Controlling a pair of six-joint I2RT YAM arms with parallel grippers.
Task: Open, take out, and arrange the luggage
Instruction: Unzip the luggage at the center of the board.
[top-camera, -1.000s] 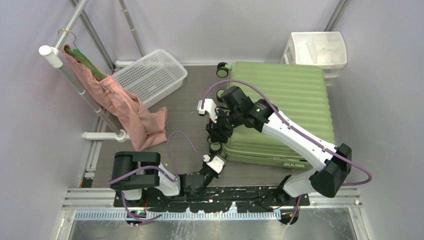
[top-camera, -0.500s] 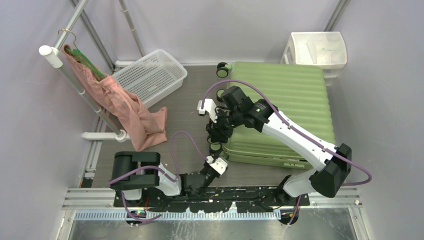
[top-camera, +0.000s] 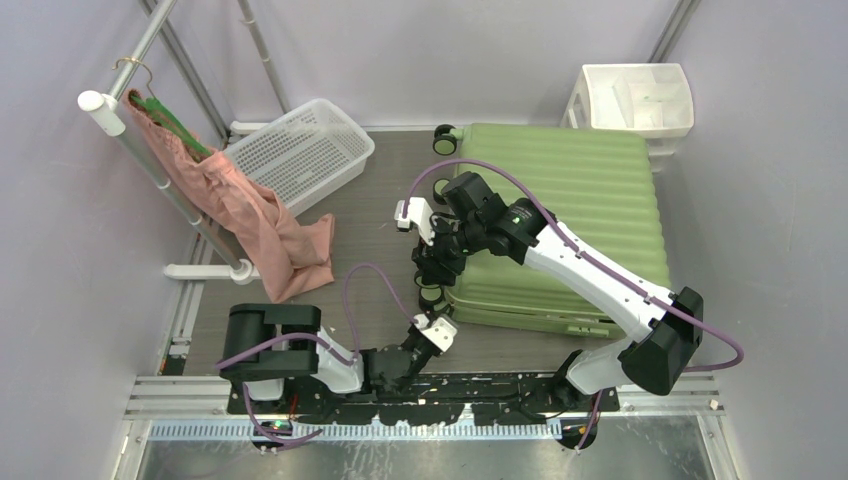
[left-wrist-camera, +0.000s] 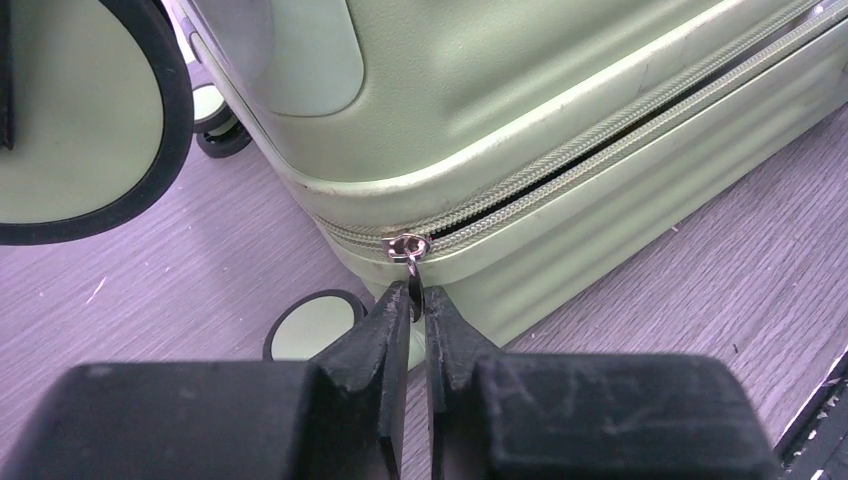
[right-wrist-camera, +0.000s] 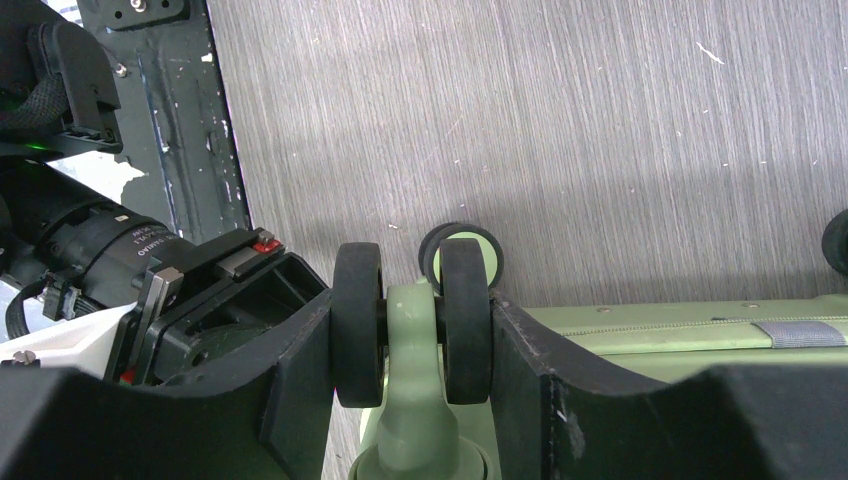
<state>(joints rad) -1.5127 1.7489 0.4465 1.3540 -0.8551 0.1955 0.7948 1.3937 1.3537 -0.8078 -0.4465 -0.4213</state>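
Observation:
The light-green ribbed luggage (top-camera: 580, 200) lies flat and closed on the grey floor. From its near left corner the zip (left-wrist-camera: 560, 165) shows a long dark gap along the near side. The small metal zipper pull (left-wrist-camera: 411, 258) hangs from that corner, and my left gripper (left-wrist-camera: 418, 298) is shut on its tab, low at the corner (top-camera: 440, 318). My right gripper (right-wrist-camera: 413, 340) is shut on the twin black caster wheel (right-wrist-camera: 360, 325) at the same left end, one finger on each outer face (top-camera: 432, 268).
A white mesh basket (top-camera: 300, 150) leans at the back left. A pink garment (top-camera: 270, 225) hangs from a white rail (top-camera: 150, 160) and drapes onto the floor. A white drawer unit (top-camera: 640, 98) stands behind the luggage. Grey walls close both sides.
My left gripper has edged toward the suitcase corner and closed on the zipper pull. The right arm and the suitcase have not moved.

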